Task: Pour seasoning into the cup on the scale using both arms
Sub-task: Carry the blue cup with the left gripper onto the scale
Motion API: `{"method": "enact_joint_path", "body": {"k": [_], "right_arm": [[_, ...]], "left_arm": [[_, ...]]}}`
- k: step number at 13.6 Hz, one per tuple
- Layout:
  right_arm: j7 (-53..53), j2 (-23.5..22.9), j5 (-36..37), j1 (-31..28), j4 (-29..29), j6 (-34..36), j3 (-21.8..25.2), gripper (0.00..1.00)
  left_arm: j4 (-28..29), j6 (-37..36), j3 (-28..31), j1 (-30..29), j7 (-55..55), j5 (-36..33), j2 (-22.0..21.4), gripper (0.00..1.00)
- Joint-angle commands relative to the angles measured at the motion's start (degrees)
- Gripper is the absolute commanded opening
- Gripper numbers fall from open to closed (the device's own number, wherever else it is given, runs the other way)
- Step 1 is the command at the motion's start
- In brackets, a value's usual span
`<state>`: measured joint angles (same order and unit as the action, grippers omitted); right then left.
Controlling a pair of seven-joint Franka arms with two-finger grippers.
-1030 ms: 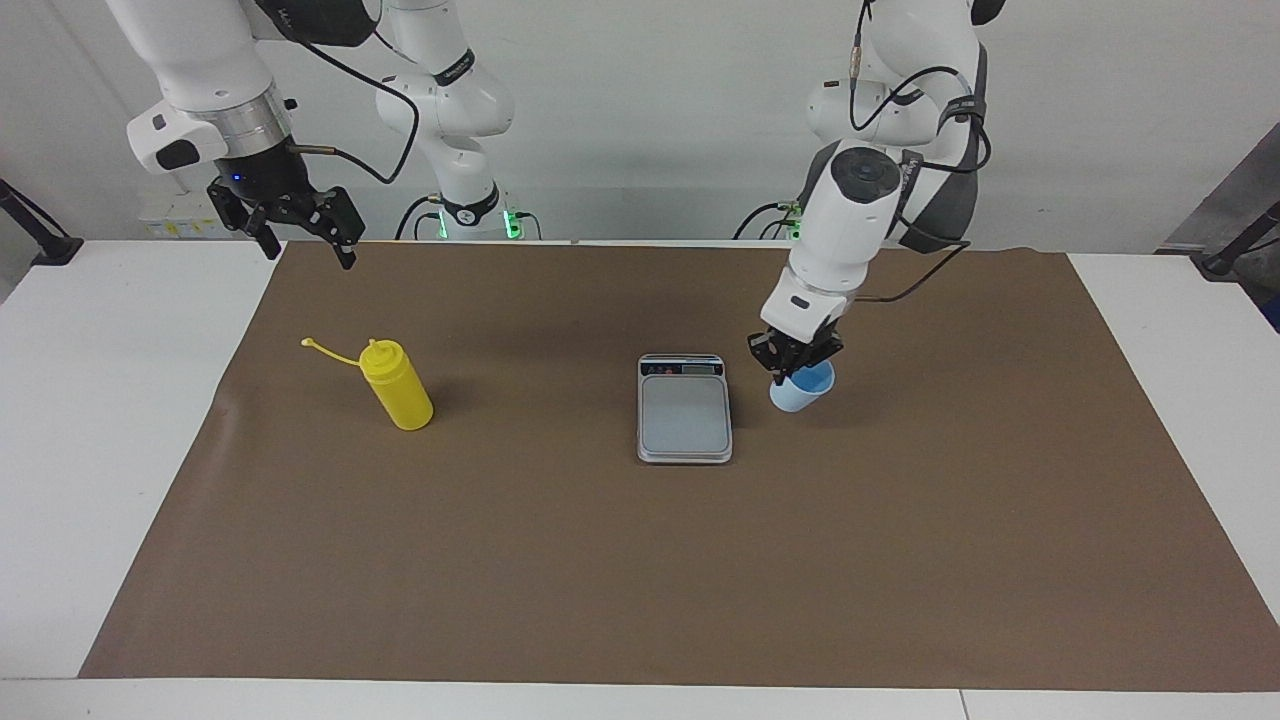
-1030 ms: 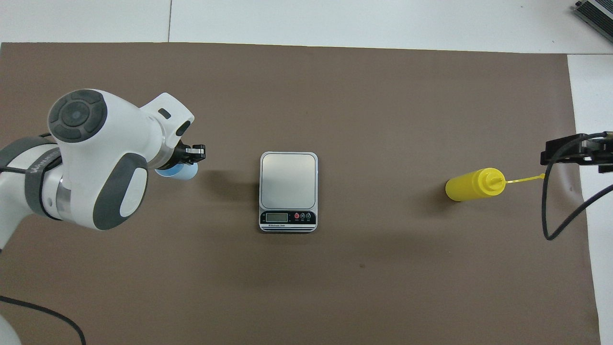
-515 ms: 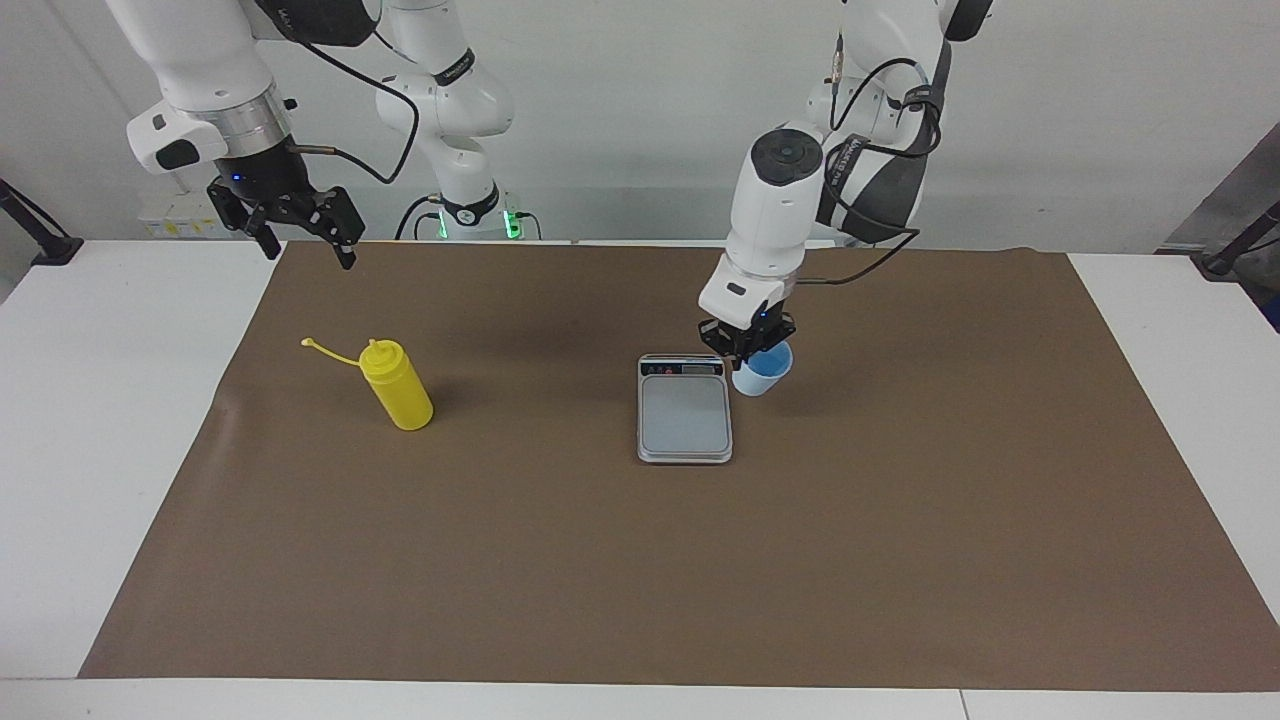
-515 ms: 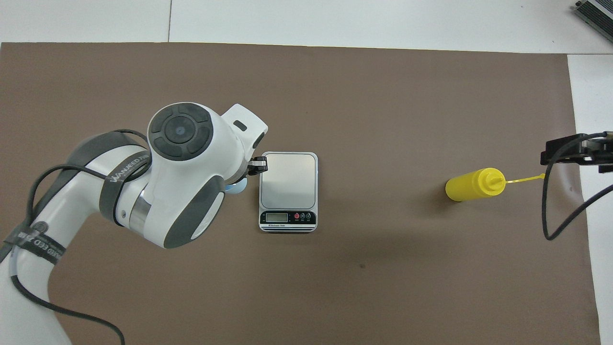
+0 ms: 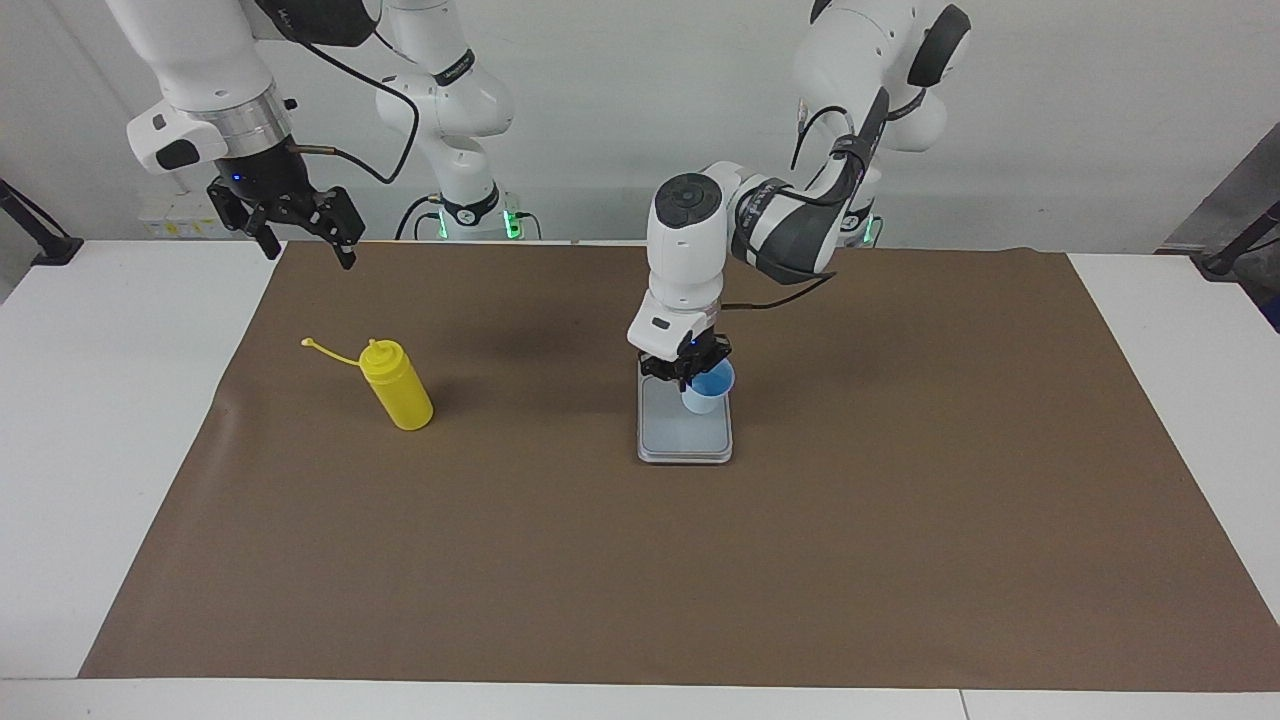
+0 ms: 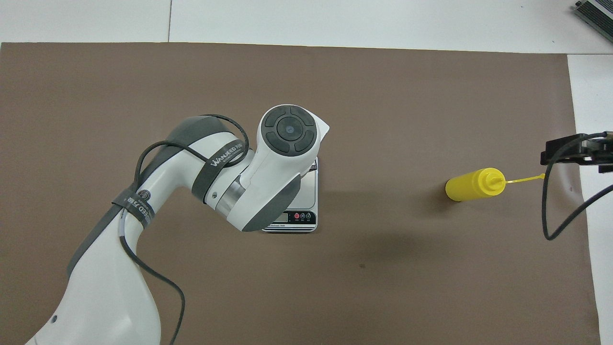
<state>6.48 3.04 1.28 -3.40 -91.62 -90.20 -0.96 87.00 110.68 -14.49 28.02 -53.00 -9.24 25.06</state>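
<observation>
The pale blue cup (image 5: 706,389) is in my left gripper (image 5: 688,377), which is shut on its rim and holds it upright over the grey plate of the silver scale (image 5: 684,440). I cannot tell whether the cup touches the plate. In the overhead view the left arm hides the cup, the left gripper and most of the scale (image 6: 312,191). The yellow seasoning bottle (image 5: 398,385) stands toward the right arm's end of the table, its cap strap hanging off the nozzle; it also shows in the overhead view (image 6: 472,184). My right gripper (image 5: 306,250) waits open in the air, near the bottle.
A brown mat (image 5: 600,560) covers most of the white table (image 5: 100,420). A black cable (image 6: 550,211) hangs from the right arm near the bottle. The scale's display strip (image 6: 297,217) faces the robots.
My left gripper has carried the cup sideways from the mat beside the scale to over the scale's plate. The right arm and the bottle have not moved.
</observation>
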Motion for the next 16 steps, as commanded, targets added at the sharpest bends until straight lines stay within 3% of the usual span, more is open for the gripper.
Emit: {"method": "enact_joint_path", "body": {"k": [1, 5, 12, 13, 15, 16], "right_arm": [[0.37, 1.36, -0.58, -0.55, -1.54, -0.24, -0.27, 1.0], [0.37, 1.36, -0.58, -0.55, -1.54, -0.24, -0.27, 1.0], [0.37, 1.36, -0.58, -0.55, -1.46, -0.24, -0.27, 1.0], [0.37, 1.44, -0.58, -0.55, -1.28, -0.24, -0.27, 1.0], [0.37, 2.15, -0.58, -0.55, -1.28, -0.24, -0.27, 1.0], [0.37, 2.24, -0.58, -0.47, -1.28, -0.24, -0.27, 1.0]], "left_arm": [[-1.83, 0.76, 0.78, 1.16, -1.49, -2.79, 2.09, 0.0], [-2.97, 1.64, 0.78, 1.42, -1.58, -3.94, 4.29, 0.0], [-2.97, 1.56, 0.78, 1.95, -2.02, -4.99, 4.47, 0.01], [-3.06, 1.29, 0.69, 1.95, -1.93, -5.61, 4.47, 0.03], [-3.15, 1.03, 0.78, 1.95, -1.93, -5.7, 4.47, 0.24], [-3.15, 0.85, 0.78, 1.95, -1.85, -5.7, 4.47, 0.27]]}}
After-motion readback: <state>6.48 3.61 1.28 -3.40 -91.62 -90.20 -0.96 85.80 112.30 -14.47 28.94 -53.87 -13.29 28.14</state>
